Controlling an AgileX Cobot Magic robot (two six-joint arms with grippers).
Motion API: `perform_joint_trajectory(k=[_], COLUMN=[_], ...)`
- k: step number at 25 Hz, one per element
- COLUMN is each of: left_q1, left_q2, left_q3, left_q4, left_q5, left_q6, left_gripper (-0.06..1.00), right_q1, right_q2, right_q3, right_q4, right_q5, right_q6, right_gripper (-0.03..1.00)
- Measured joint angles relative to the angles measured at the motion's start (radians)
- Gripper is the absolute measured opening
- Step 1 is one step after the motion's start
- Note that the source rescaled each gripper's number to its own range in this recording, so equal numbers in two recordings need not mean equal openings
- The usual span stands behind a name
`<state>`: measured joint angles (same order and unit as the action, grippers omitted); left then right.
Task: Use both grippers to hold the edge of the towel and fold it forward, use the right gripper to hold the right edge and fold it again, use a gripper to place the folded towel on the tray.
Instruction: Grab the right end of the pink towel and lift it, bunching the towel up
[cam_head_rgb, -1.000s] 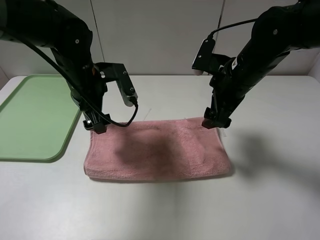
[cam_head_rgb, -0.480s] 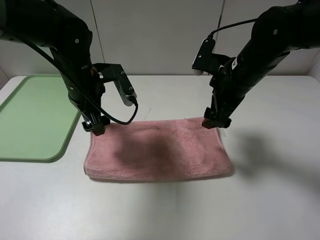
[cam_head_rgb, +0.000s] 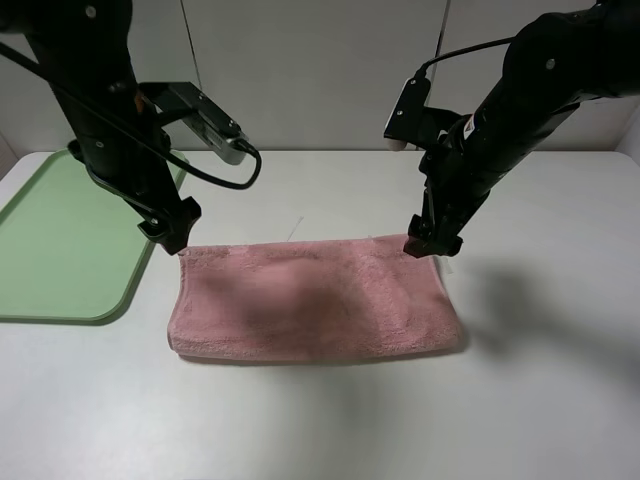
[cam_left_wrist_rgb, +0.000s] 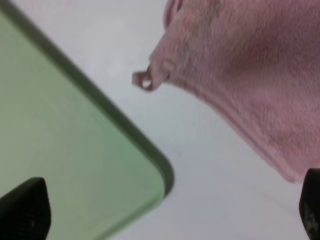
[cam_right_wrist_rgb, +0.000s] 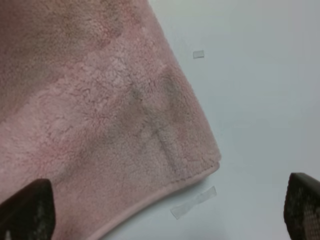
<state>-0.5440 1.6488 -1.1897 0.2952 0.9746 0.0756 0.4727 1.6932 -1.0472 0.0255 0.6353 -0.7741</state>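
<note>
We judge the first fold done; left gripper (cam_head_rgb: 172, 235) (beside tray (cam_head_rgb: 60, 240)) and right gripper (cam_head_rgb: 430, 245) stand spread, seemingly empty. Next: pinch towel's (cam_head_rgb: 315, 300) right edge (cam_head_rgb: 452, 305).

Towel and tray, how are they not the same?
The towel is pink and fluffy; the tray is green and smooth. The towel is a folded cloth with soft edges; the tray is flat with a raised rim. Both lie on the white table, side by side, not touching.

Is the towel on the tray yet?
No, the towel lies on the table beside the tray, apart from it.
</note>
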Motion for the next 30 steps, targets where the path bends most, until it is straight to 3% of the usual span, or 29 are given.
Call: perform_joint_trajectory(k=[3, 12, 30], left_q1=[0.000, 0.000, 0.000], left_q2=[-0.067, -0.290, -1.059], left_q3=[0.000, 0.019, 0.435], left_q4=[0.000, -0.001, -0.055], left_q5=[0.017, 0.126, 0.151], left_q6=[-0.049, -0.076, -0.173], left_gripper=[1.00, 1.00, 1.00], right_q1=[0.000, 0.000, 0.000], right_q2=[0.000, 0.000, 0.000], right_q3=[0.000, 0.000, 0.000], right_q4=[0.000, -0.025, -0.025], right_q5=[0.000, -0.022, -0.032], right_q6=[0.000, 0.000, 0.000], right_gripper=[1.00, 1.00, 1.00])
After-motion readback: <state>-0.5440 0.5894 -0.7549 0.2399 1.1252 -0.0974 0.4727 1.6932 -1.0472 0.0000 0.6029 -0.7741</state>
